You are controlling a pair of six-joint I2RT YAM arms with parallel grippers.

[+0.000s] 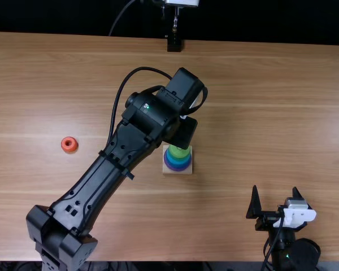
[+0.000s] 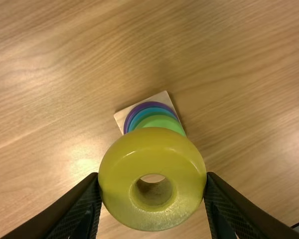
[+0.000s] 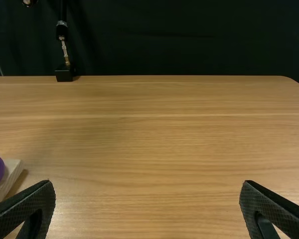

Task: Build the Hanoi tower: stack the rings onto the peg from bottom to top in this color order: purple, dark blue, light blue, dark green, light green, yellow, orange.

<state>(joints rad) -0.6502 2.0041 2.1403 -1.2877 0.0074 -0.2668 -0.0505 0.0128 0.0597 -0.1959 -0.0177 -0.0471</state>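
Left gripper (image 1: 182, 133): fingers part-open, clamped on opposite sides of the yellow ring (image 2: 152, 149). Right gripper (image 1: 276, 193): fingers wide apart, holding nothing. Ring stack (image 1: 178, 152): seated on the square wooden base (image 1: 189, 170). Orange ring (image 1: 69, 144): on the table (image 1: 260, 113), left of the base.

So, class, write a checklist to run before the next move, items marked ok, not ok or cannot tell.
- Shiny yellow ring held by the left gripper: ok.
- Light green ring above the wide purple ring on the square wooden base: ok.
- Dark green ring in the stack: cannot tell.
- Yellow ring's hole centred over the peg: cannot tell.
- Small orange ring off the stack: ok.
- Right gripper clear of the stack: ok.
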